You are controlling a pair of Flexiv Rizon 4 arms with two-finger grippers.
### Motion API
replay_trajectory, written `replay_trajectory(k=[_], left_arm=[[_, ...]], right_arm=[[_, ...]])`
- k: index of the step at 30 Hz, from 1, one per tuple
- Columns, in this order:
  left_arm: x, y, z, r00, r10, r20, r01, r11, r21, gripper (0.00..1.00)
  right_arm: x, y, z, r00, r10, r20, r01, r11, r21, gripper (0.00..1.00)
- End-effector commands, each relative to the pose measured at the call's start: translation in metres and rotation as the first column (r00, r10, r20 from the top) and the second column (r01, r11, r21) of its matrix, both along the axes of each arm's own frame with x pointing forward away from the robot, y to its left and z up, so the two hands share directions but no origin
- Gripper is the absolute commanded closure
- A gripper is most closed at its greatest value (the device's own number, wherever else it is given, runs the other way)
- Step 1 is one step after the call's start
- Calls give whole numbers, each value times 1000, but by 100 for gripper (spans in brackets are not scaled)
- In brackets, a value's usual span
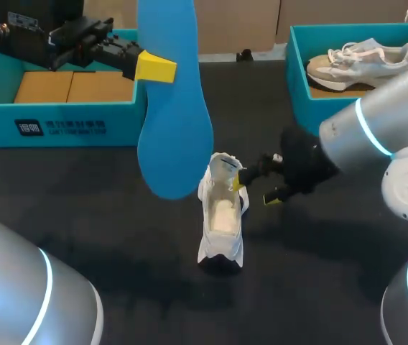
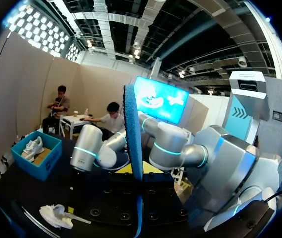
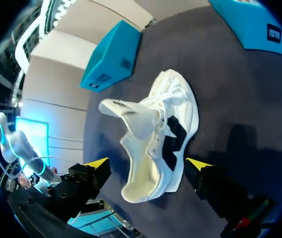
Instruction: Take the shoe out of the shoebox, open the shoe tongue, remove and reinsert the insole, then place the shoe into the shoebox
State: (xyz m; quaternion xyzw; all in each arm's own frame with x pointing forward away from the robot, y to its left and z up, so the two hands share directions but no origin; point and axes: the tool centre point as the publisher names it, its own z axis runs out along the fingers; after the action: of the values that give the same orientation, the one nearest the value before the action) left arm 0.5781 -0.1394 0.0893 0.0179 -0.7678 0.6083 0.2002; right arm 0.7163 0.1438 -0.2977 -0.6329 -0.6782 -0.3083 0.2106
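The left fingers [image 1: 155, 68] are clenching the blue insole [image 1: 175, 129], which is hanging upright in the upper middle of the head view. The right fingers [image 3: 97, 164] are standing released, with the white shoe [image 3: 156, 144] lying between them and a gap showing on each side. The shoe is resting mid-frame on the dark bench [image 1: 103, 237]. At upper left, the teal shoebox [image 1: 60, 128] is holding brown cardboard [image 1: 67, 88]. At upper right, a second box [image 1: 297, 86] is holding a beige sneaker [image 1: 362, 61].
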Motion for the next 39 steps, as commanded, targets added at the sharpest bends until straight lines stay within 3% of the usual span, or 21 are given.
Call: replay_trajectory(k=[1,6,10,30,33,34,36,39], left_arm=[[1,-1,0,1000,-3,0,3,1000,2,100],[1,-1,0,1000,-3,0,3,1000,2,100],[1,-1,0,1000,-3,0,3,1000,2,100],[1,-1,0,1000,-3,0,3,1000,2,100],[14,-7,-8,986,30,161,-19,997,-69,100],[18,-8,-11,958,73,278,-46,994,-104,100],[28,-14,-18,867,131,481,-82,989,-123,100],[38,-17,-29,730,160,664,-32,979,-200,100]], right_arm=[[12,-17,19,995,89,48,-99,950,296,0],[18,-34,54,989,115,97,-144,912,384,0],[21,-43,71,990,101,97,-132,907,401,0],[35,-52,113,994,111,13,-101,835,542,0],[35,-52,113,994,111,13,-101,835,542,0],[35,-52,113,994,111,13,-101,835,542,0],[35,-52,113,994,111,13,-101,835,542,0],[35,-52,113,994,111,13,-101,835,542,0]])
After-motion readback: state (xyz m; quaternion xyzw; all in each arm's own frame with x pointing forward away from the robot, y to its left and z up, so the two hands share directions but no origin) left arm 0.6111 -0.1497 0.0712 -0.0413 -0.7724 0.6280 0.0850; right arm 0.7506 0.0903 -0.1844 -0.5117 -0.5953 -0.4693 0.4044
